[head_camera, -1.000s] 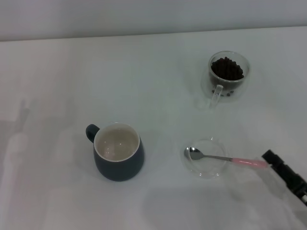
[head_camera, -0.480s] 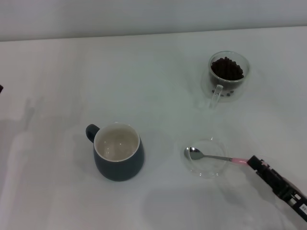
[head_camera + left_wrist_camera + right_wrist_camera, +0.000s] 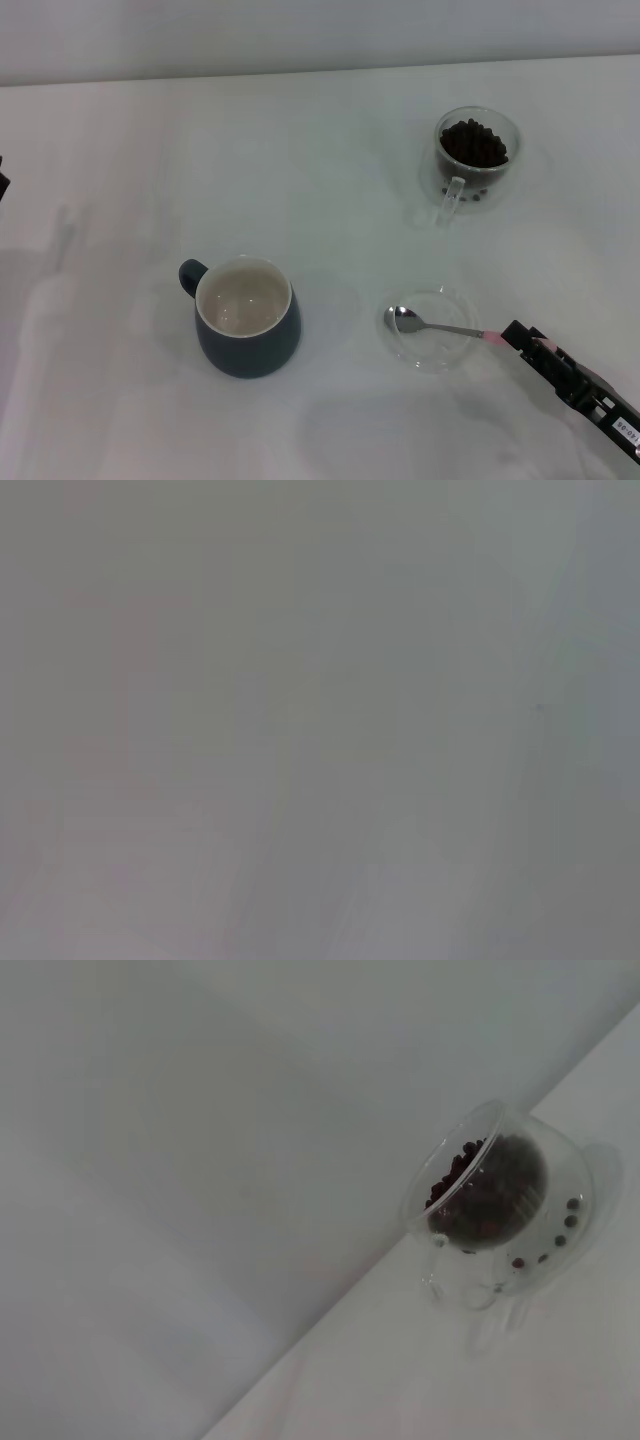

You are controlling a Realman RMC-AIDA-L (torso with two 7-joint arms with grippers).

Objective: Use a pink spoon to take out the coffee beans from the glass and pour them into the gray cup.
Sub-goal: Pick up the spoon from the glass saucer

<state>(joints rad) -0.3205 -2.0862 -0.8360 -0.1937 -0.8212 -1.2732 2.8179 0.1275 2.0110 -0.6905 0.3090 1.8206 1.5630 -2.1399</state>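
Right gripper (image 3: 522,337) sits at the pale pink handle end of the pink spoon (image 3: 440,326) in the head view; can't tell if it's clamped yet. Just ahead of its tip, the shiny metal bowl rests in a flat clear glass dish (image 3: 452,355). Nothing scooped so far: the rounded gray cup (image 3: 247,318), well off to its left, shows a bare cream inside. Left wrist view is just blank grey. Right wrist view has the double-walled glass (image 3: 497,1205) far beyond the gripper, heaped with dark oval coffee beans (image 3: 485,1191).
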